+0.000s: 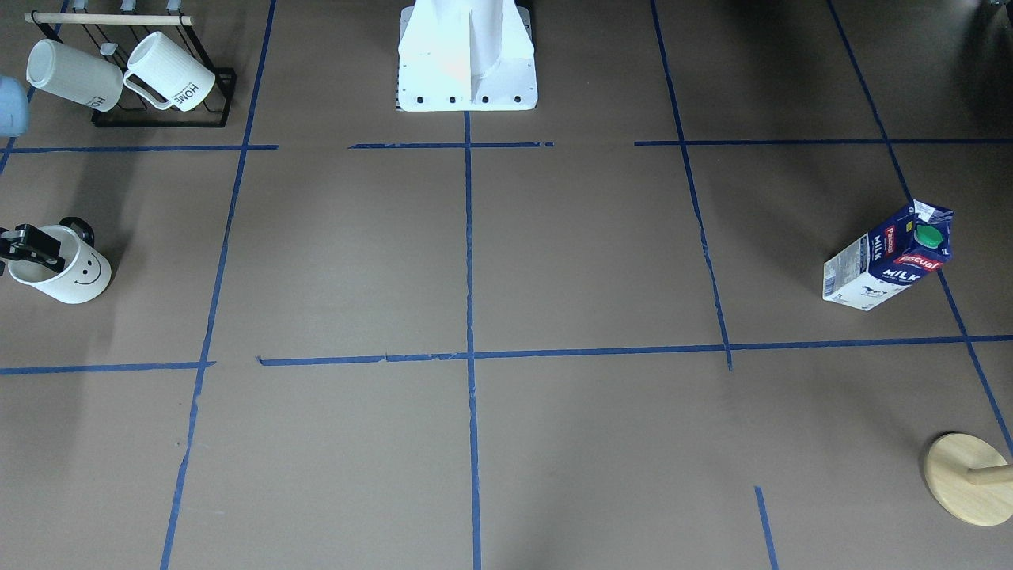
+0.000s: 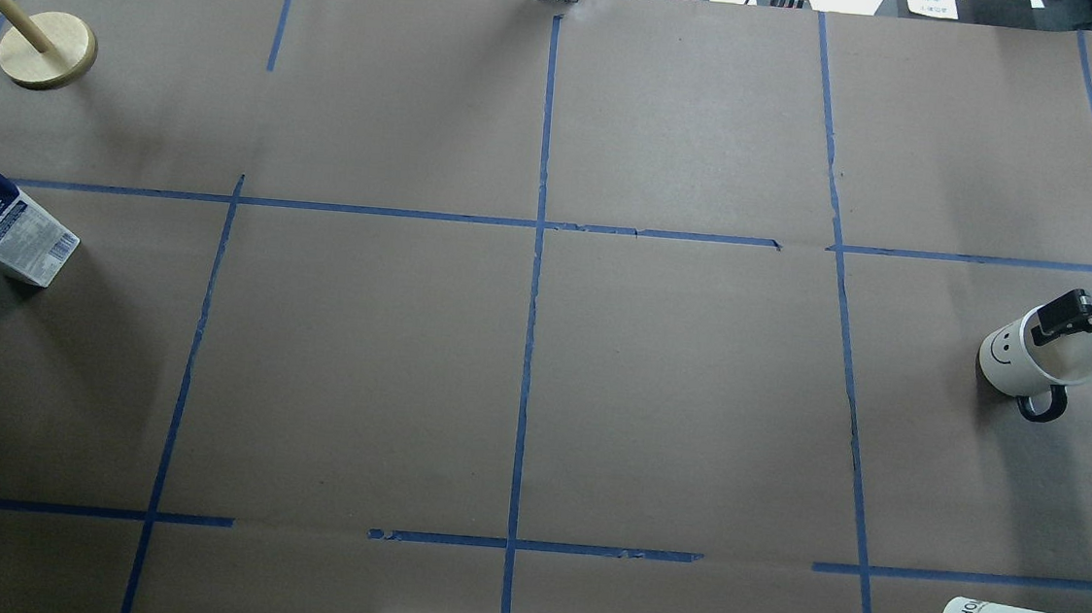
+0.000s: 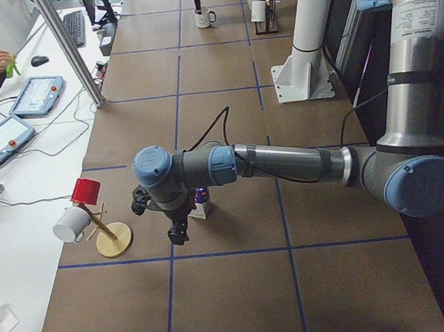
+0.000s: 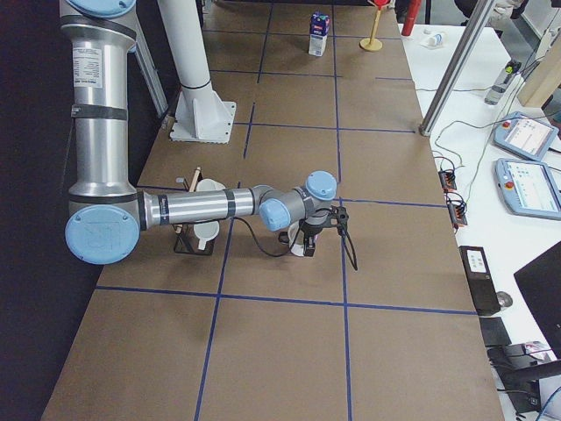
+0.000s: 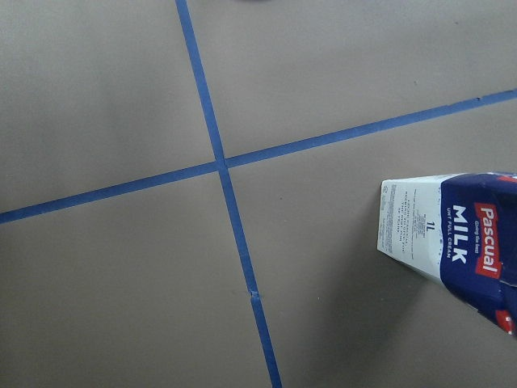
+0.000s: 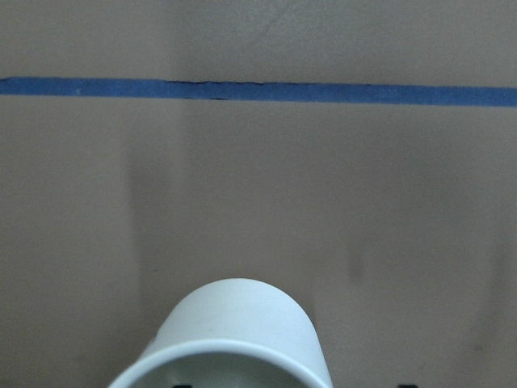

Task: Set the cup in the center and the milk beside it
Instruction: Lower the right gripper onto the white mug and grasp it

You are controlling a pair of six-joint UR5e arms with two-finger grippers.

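Right claw [image 2: 1076, 314] sits at the rim of the cup [image 2: 1019, 358], straddling its wall; I cannot tell whether it has clamped. Beneath it the cup stands on the desk [image 2: 675, 404], well apart from the center [image 2: 538, 224]. Left claw [image 3: 178, 233] hangs just beside the milk [image 1: 886, 257], empty, whether open or closed unreadable. Neither item looks placed; both moves remain.

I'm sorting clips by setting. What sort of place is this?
Probably a robotics lab: a brown paper-covered table gridded with blue tape lines, grey and blue robot arms reaching over it, and touchscreen teach pendants alongside.
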